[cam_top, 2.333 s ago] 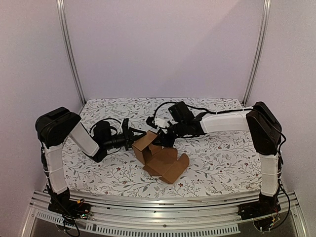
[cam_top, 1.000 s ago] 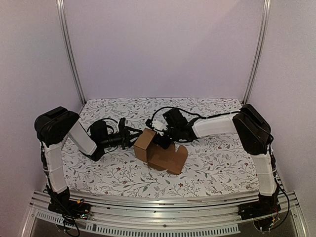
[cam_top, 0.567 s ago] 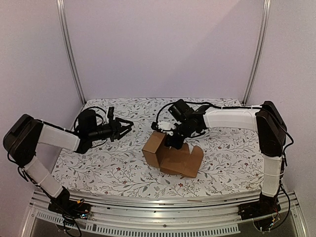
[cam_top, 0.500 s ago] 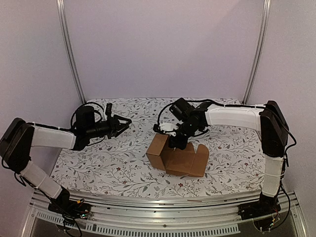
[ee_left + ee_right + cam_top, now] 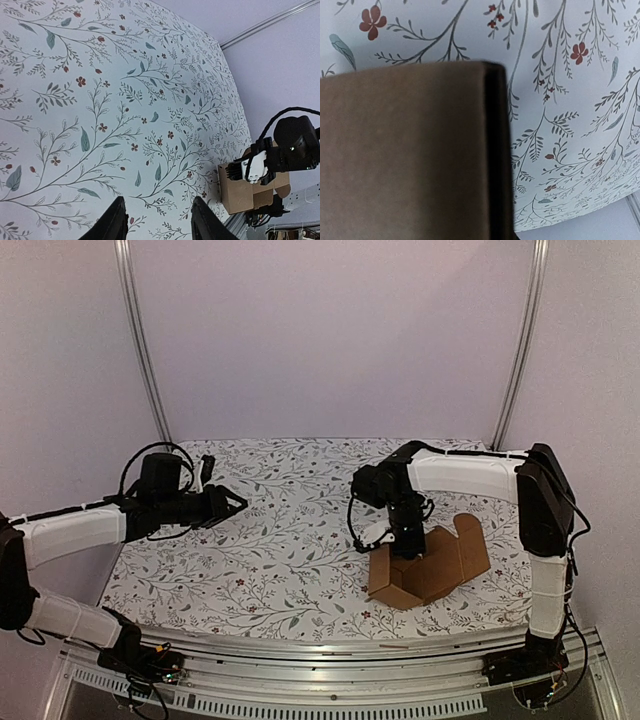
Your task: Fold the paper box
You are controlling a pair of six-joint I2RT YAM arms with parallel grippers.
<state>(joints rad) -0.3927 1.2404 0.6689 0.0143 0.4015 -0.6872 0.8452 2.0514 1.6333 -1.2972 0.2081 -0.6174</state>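
brown cardboard: one paper box (image 5: 430,565), part folded, flaps up, near right of floral cloth (image 5: 290,540). two claws, mine. right claw (image 5: 405,543) pinched tight on box wall. left claw (image 5: 236,502) spread, empty, well apart at left. since earlier: box dragged from centre rightward, left arm pulled back. cardboard blocks much of right wrist view.
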